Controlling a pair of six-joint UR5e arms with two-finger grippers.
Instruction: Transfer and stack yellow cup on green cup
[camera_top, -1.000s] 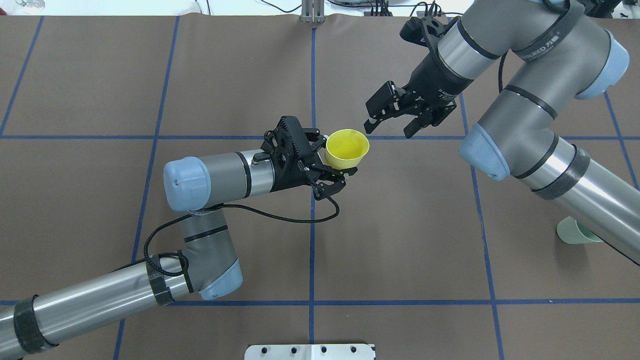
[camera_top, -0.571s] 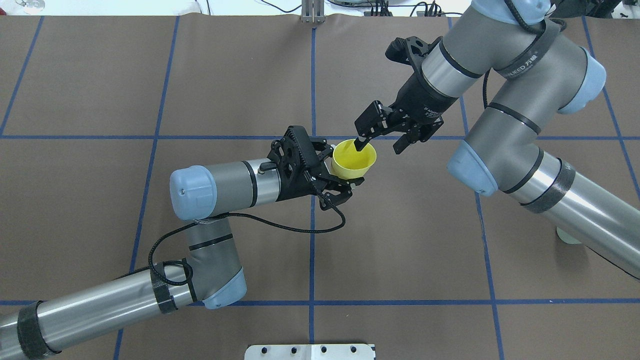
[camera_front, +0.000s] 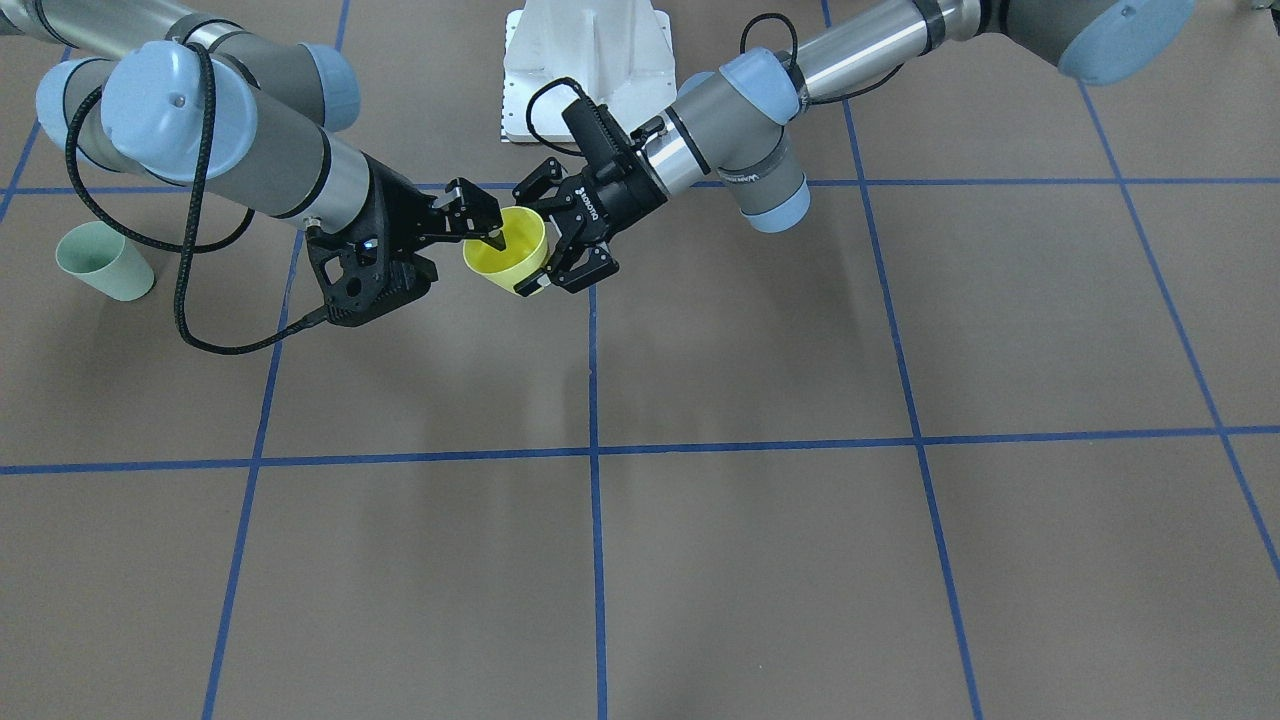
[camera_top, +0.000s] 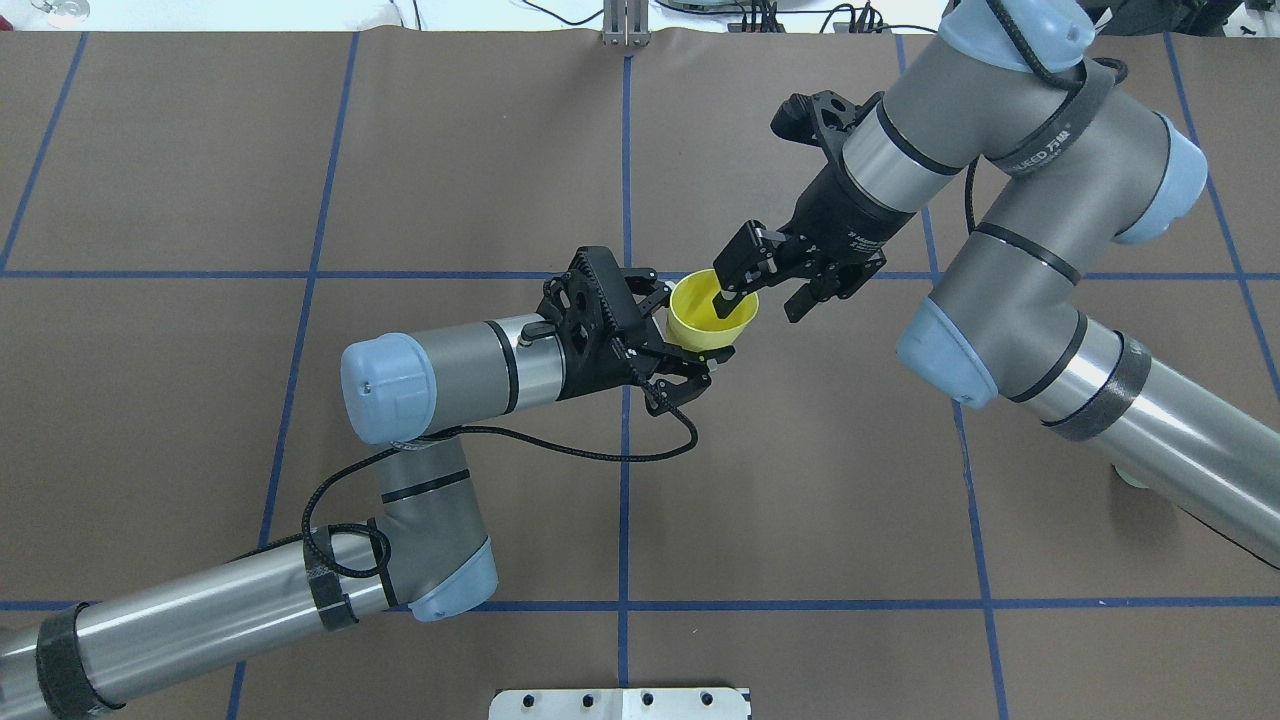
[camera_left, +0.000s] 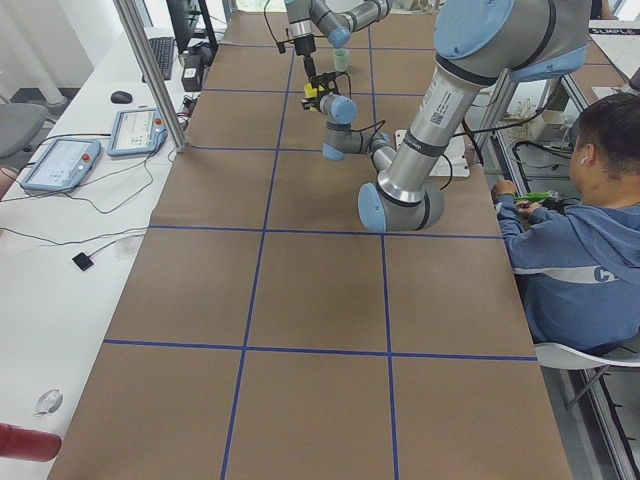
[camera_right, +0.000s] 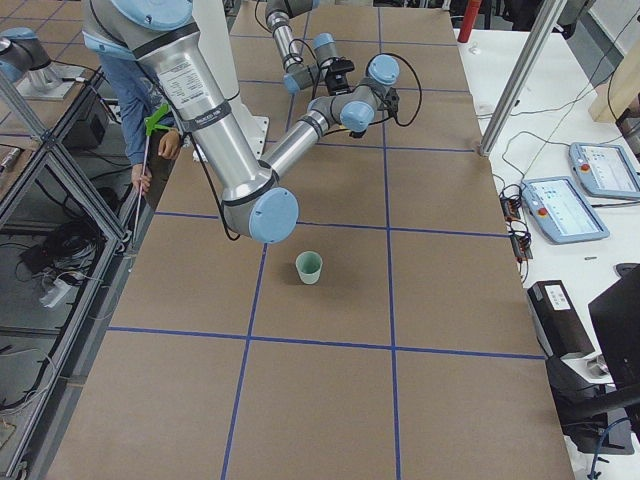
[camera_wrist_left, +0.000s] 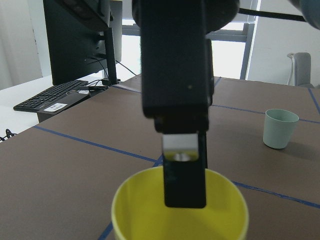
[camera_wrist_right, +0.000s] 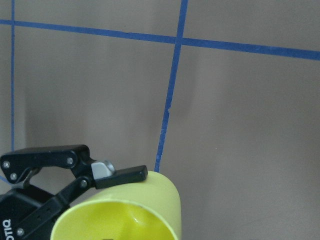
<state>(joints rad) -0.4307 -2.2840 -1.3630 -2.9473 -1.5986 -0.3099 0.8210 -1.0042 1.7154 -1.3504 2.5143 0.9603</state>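
The yellow cup (camera_top: 712, 312) is held off the table, mouth up, over the centre blue line. My left gripper (camera_top: 688, 342) is shut on its lower wall. My right gripper (camera_top: 765, 298) is open and straddles the cup's rim: one finger (camera_wrist_left: 185, 180) hangs inside the cup, the other stays outside. The cup also shows in the front view (camera_front: 510, 258) and the right wrist view (camera_wrist_right: 125, 215). The green cup (camera_front: 100, 262) stands upright on the table on my right side, apart from both grippers; it also shows in the left wrist view (camera_wrist_left: 280, 128). The right arm hides almost all of it from overhead.
Brown table cover with blue tape grid lines. A white base plate (camera_top: 620, 703) sits at the near edge. An operator (camera_left: 570, 230) sits beside the table. Pendants and a monitor lie on the side bench (camera_right: 560, 205).
My right gripper has moved in to the yellow cup and put one finger inside it. The left gripper has carried the cup slightly right. The right arm now covers the green cup from overhead.
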